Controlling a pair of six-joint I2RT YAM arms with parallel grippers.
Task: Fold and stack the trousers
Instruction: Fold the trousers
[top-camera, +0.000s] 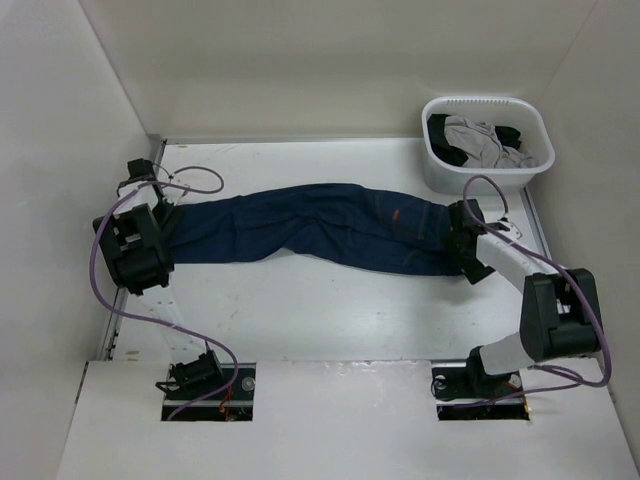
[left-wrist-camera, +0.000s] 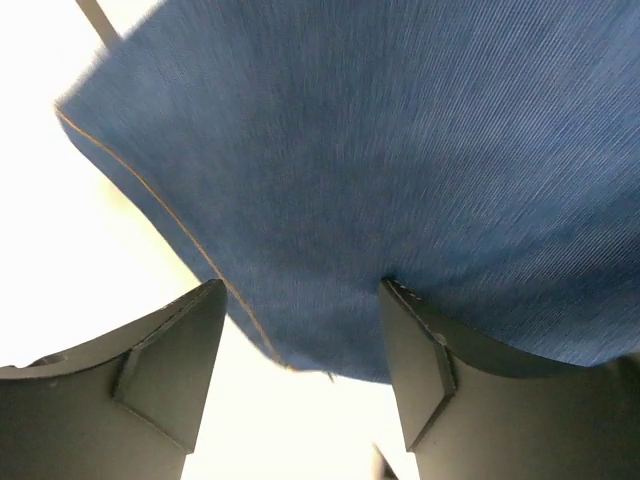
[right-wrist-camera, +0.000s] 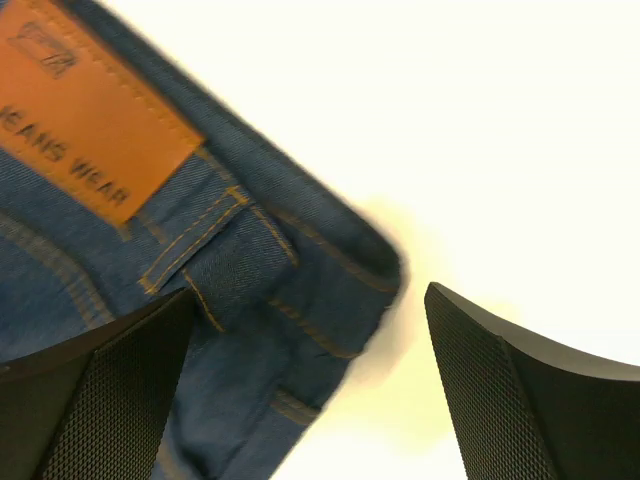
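The trousers (top-camera: 320, 225) lie stretched full length across the middle of the table (top-camera: 330, 310), leg ends toward its left edge and waist toward its right edge, legs close together and slightly bowed. Laid out flat like that, they look ready for a first fold, which as far as I can judge has not begun.

The left gripper (left-wrist-camera: 300, 290) hangs right over the leg ends at the left edge. Its claw is released: the fingers stand apart with a corner of the hem and its tan stitching (left-wrist-camera: 150, 195) lying between them, nothing pinched. The right gripper (right-wrist-camera: 310, 295) is over the waist corner at the right edge, also released and spread wide, with the tan patch (right-wrist-camera: 85, 120) and a belt loop (right-wrist-camera: 190, 250) just beside it. One arm at each end suggests they mean to lift both ends together.

The table is plain white and bright. A white basket (top-camera: 440, 175) sits in its far right corner, holding a grey garment (top-camera: 478, 140) and a black one (top-camera: 510, 135). White walls (top-camera: 300, 60) close in three sides.
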